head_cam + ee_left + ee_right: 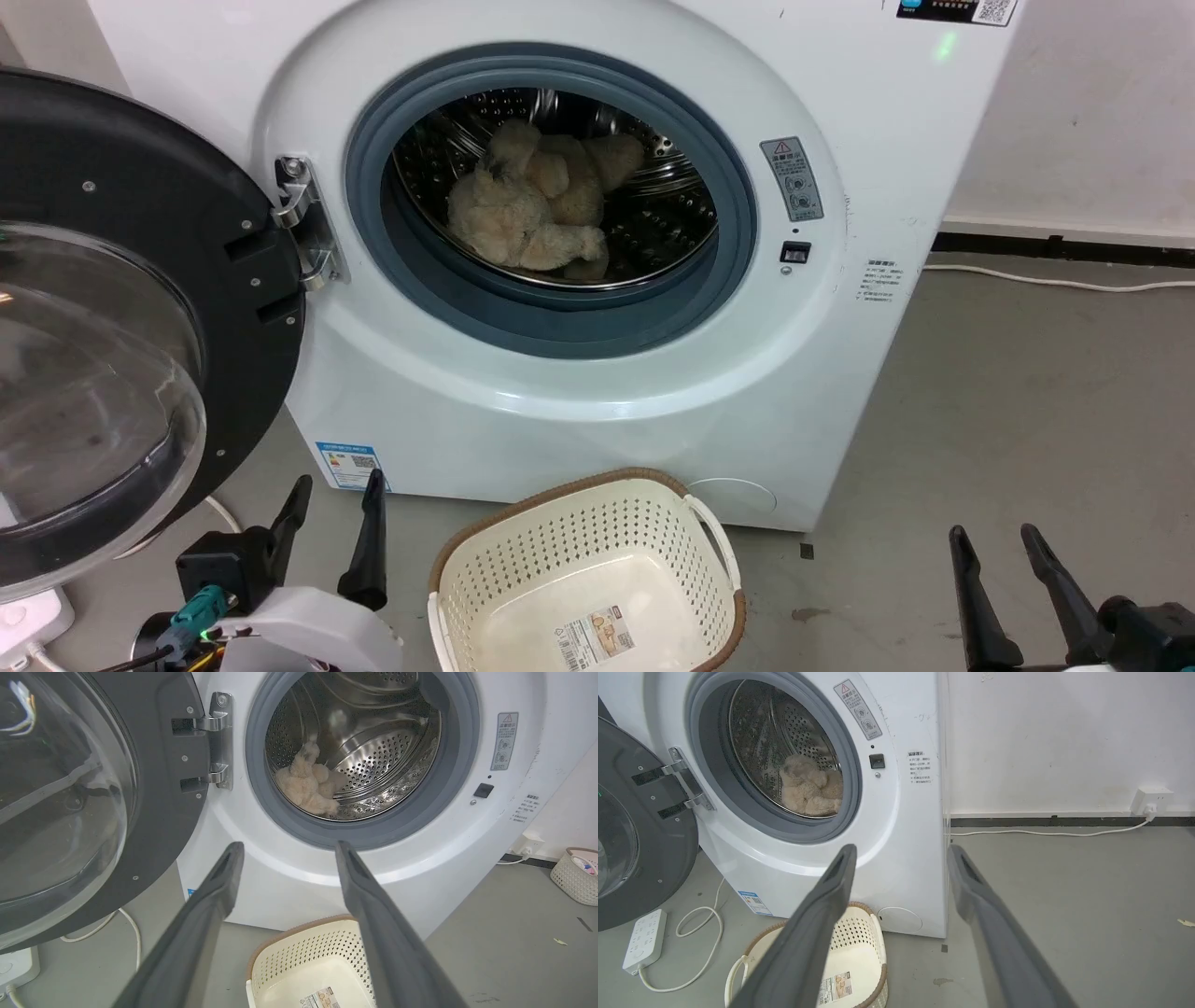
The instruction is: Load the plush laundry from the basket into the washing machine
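The beige plush laundry point(537, 201) lies inside the steel drum of the white washing machine point(579, 392), also seen as plush laundry point(308, 784) and plush laundry point(808, 786). The black-framed glass door point(103, 327) hangs wide open at the left. On the floor before the washer stands the cream basket point(560, 551) with only its barcode sticker point(590, 637) inside. My left gripper point(334, 499) is open at the lower left, beside the basket. At the lower right my right gripper point(999, 541) is open too, nothing between its fingers.
A white power strip point(644, 940) with a looped cable lies on the grey floor under the open door. A wall socket point(1153, 800) and cord run along the right wall. Another small woven basket point(577, 875) stands far right.
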Robot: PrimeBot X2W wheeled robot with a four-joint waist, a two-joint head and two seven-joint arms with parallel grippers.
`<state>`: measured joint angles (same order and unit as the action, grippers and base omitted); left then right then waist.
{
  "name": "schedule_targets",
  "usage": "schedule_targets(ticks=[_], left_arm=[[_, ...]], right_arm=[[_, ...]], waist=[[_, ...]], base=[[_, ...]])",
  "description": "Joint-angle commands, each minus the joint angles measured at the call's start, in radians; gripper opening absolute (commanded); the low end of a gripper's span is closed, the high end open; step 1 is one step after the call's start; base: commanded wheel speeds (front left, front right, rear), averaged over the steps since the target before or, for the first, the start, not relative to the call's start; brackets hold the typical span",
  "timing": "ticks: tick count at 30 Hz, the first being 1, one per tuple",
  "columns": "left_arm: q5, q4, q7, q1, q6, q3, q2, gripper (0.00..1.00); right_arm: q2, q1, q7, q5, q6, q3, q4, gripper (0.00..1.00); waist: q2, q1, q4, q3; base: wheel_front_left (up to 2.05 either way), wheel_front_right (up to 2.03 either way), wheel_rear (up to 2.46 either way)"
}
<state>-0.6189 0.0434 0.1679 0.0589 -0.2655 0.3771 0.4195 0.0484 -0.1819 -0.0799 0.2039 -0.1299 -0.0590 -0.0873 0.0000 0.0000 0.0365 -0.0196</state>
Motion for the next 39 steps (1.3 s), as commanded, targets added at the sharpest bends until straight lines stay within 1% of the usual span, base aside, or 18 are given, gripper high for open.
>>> schedule_targets(ticks=[1,10,11,18,39], left_arm=[[-0.002,0.001,-0.001,-0.004,-0.004,0.004,0.004,1.0],[0.001,0.0,0.005,0.001,-0.006,0.008,0.004,1.0],[0.0,0.001,0.001,0.0,-0.004,0.005,0.001,0.0],[0.001,0.001,0.0,0.0,-0.004,0.004,0.001,0.0],[0.115,-0.008,-0.031,-0.011,0.046,-0.066,-0.067,0.0]], right_arm=[[0.002,-0.014,0.002,0.007,-0.001,-0.001,0.002,1.0],[0.002,-0.015,-0.001,0.011,-0.001,0.0,0.003,1.0],[0.0,0.0,-0.001,0.002,0.0,0.0,0.0,0.0],[0.0,0.001,-0.001,0.001,0.0,0.0,0.0,0.0],[0.0,0.034,0.014,-0.037,0.0,0.011,0.016,0.0]], waist=[[0.0,0.0,0.0,0.001],[0.0,0.0,0.002,0.0],[0.0,0.0,0.001,0.0],[0.0,0.0,0.001,0.0],[0.0,0.0,-0.006,0.004]], base=[[0.0,0.0,0.0],[0.0,0.0,0.0],[0.0,0.0,0.0],[0.0,0.0,0.0],[0.0,0.0,0.0]])
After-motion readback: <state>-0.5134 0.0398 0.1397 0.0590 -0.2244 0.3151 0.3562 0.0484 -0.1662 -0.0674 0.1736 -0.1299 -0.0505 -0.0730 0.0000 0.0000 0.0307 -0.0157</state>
